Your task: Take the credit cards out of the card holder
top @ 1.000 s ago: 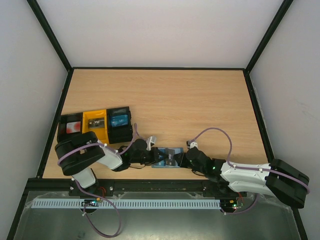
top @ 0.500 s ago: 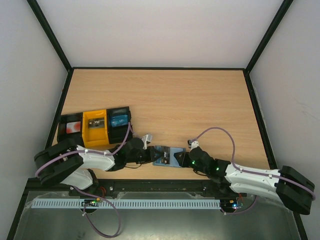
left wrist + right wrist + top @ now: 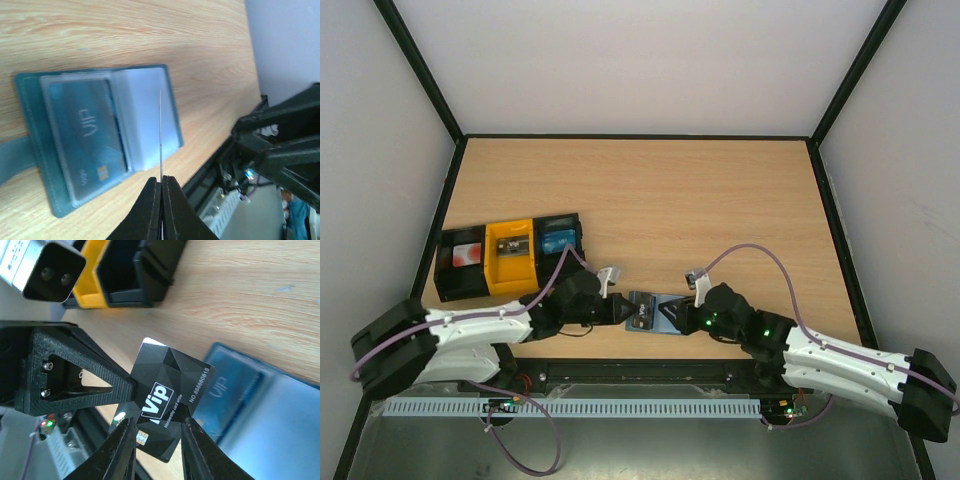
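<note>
The teal card holder [image 3: 145, 115] lies open on the wooden table near its front edge, a blue VIP card [image 3: 87, 135] still in its clear pocket. My left gripper [image 3: 161, 178] is shut on a black VIP card [image 3: 170, 385], which shows edge-on in the left wrist view. In the right wrist view the left fingers [image 3: 90, 385] pinch that card's left side just above the card holder [image 3: 280, 420]. My right gripper [image 3: 158, 420] stands open, its fingers either side of the card's lower end. From above, the grippers [image 3: 620, 310] [image 3: 682, 318] meet over the card holder [image 3: 658, 305].
Three box trays stand in a row at the left: black [image 3: 460, 262], yellow [image 3: 510, 258], black [image 3: 560, 242]. The table's front edge and the black rail [image 3: 640, 368] lie just below the grippers. Bare wood stretches behind.
Both arms have lifted their grippers higher above the table. The right jaws have widened around the black card, which the left gripper still pinches.
</note>
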`<state>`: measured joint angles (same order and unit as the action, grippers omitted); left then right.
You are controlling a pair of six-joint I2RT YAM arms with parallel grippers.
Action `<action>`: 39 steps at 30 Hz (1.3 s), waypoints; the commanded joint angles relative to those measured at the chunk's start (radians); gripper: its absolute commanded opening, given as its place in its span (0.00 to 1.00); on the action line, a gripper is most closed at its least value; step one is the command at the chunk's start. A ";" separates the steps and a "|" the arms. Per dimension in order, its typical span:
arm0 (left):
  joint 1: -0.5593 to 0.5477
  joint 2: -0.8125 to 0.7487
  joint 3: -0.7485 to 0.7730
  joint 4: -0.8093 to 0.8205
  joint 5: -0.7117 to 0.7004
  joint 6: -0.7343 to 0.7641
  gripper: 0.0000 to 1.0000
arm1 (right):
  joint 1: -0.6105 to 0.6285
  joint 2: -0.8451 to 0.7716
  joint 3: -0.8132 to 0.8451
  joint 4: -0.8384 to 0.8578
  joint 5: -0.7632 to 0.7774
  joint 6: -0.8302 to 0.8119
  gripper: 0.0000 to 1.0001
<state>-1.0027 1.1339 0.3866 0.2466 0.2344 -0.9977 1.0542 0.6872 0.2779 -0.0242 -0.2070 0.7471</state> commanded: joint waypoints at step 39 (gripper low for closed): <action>-0.024 -0.315 -0.012 -0.183 0.240 0.277 0.30 | 0.002 0.121 0.102 0.118 -0.439 -0.130 0.02</action>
<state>-1.0222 0.8768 0.3626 0.0341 0.5350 -0.7254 1.0496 0.8089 0.3813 -0.0086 -0.5999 0.5980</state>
